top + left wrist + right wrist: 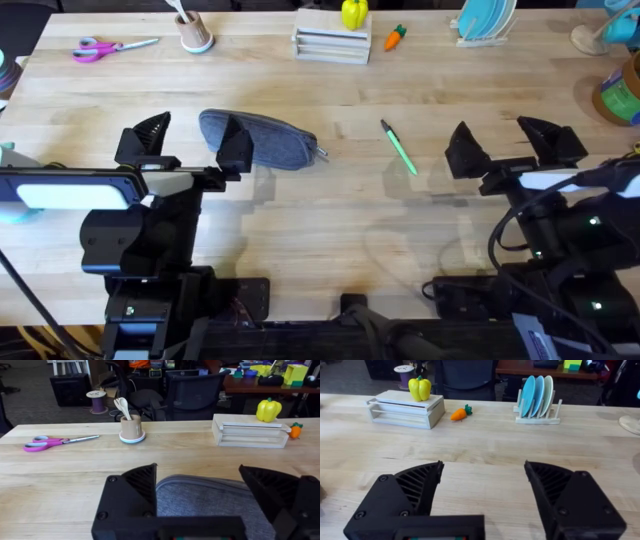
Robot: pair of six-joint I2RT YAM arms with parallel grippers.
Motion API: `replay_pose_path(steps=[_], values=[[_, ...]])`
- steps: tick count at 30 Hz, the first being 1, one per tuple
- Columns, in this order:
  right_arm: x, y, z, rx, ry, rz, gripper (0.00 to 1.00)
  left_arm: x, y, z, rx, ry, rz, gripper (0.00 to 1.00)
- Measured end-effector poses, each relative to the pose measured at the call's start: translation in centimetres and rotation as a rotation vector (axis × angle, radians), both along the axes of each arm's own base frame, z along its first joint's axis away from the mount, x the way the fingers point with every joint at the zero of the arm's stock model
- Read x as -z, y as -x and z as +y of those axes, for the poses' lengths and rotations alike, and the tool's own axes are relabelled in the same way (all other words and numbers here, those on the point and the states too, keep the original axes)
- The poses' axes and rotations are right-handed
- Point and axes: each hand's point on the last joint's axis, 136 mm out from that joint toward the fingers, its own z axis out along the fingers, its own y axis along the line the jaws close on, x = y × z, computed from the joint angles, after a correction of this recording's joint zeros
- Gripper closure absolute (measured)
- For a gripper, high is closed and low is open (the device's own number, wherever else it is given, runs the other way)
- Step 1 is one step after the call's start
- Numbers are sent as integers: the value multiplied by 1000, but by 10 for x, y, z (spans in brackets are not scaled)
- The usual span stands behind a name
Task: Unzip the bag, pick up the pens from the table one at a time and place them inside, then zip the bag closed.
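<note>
My left hand (pixel 190 140) is hanging released over the left end of the bag (pixel 265 140). My right hand (pixel 515 142) is waiting released, right of the green pen (pixel 399 147) on the surface (pixel 330 230).

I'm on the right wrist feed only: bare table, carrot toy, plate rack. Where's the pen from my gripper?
Observer: The green pen lies on the table between the right gripper and the bag, on the gripper's left, untouched.
Operator: Is the bag unzipped?
Observer: I can't tell. Its metal pull sits at the end nearest the pen.
Operator: Where's the left arm?
Observer: The left gripper is open, poised over the bag's left end.
</note>
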Motion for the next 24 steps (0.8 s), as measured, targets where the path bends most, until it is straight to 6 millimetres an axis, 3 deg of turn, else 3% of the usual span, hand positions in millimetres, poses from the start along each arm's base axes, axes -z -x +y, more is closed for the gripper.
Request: replay_pose_path(steps=[24], values=[[4,1,-1,4,1,21,9,7,0,0,0,-3,29,8]])
